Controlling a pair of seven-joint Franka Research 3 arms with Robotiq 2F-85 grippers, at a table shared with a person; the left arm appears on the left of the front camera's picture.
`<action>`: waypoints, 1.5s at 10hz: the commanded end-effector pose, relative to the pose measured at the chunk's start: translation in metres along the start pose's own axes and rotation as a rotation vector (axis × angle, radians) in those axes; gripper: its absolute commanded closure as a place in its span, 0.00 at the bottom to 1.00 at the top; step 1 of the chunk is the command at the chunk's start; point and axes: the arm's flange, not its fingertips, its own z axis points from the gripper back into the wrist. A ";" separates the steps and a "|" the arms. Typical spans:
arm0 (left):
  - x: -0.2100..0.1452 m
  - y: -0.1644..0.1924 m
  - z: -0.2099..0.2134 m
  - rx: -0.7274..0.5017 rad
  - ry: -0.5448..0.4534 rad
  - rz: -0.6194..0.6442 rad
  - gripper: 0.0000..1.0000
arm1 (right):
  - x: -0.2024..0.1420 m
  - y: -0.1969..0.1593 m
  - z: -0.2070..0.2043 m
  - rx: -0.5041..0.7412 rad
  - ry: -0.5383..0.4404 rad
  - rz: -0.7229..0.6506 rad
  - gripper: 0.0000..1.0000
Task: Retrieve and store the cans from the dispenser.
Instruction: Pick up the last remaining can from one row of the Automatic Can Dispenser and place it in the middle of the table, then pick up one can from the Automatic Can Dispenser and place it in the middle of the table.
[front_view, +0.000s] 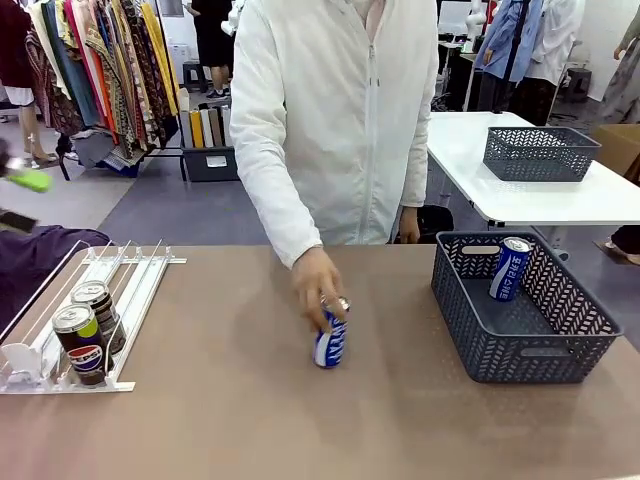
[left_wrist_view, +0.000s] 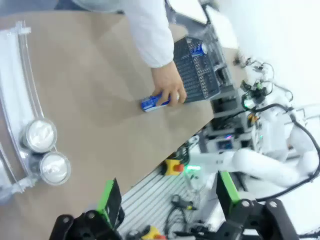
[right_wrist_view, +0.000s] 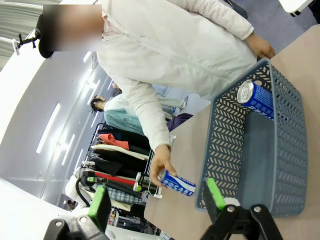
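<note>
Two cans (front_view: 88, 318) sit at the low end of the dispenser (front_view: 148, 275), well ahead of the left fingers (left_wrist_view: 109, 199) and off to one side of them. A blue can (front_view: 330, 342) is on the worktop (front_view: 220, 400), gripped at its top by the person's hand (front_view: 316, 280), far ahead of both pairs of fingers. A second blue can (front_view: 508, 268) leans inside the grey mesh basket (front_view: 530, 355), just beyond the right fingers (right_wrist_view: 99, 207). Both pairs stand wide apart with nothing between them.

The main risk, as I judge it, is a clash. If either arm reaches for the middle can while the hand is on it, the fingers could strike the hand. They could also tip the slim can so that it rolls away. A crooked reach into the dispenser could snag a thin rail.
</note>
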 end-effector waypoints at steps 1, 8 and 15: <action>-0.009 0.056 0.013 -0.162 -0.072 0.096 0.00 | 0.003 0.004 0.000 0.014 -0.011 -0.002 0.00; -0.035 0.091 0.031 -0.207 -0.103 0.132 0.00 | 0.003 0.004 0.000 0.014 -0.011 -0.002 0.00; -0.035 0.091 0.031 -0.207 -0.103 0.132 0.00 | 0.003 0.004 0.000 0.014 -0.011 -0.002 0.00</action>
